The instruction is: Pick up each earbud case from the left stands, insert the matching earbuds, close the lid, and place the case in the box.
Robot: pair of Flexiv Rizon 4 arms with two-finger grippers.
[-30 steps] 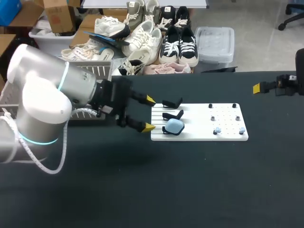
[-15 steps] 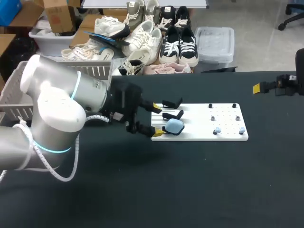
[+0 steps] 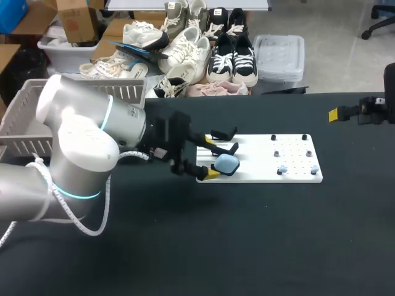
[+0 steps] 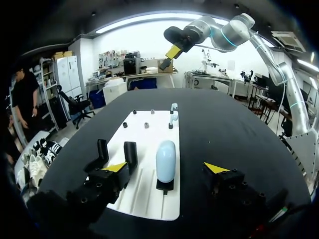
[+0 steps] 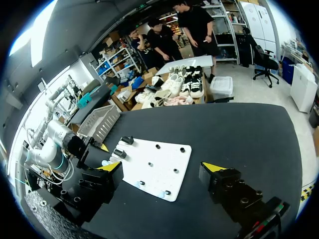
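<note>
Our left gripper [image 3: 211,158] stands open, a finger on either side of the pale blue earbud case [image 3: 227,163], which sits on the stand nearest us at the left end of the white board [image 3: 259,154]. We judge that closing off-centre could topple it, or snag the empty stand [image 4: 130,152] alongside. Only the left wrist view shows gaps on both sides of the case. Only the right wrist view shows our right gripper [image 5: 162,167] spread open.

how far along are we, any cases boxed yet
Seemingly done: two stands are empty, though what lies in the basket is hidden. In hand: the left gripper is open at the light blue case, not gripping it yet. Left: lift it, insert the blue earbuds, close the lid and box it.
</note>
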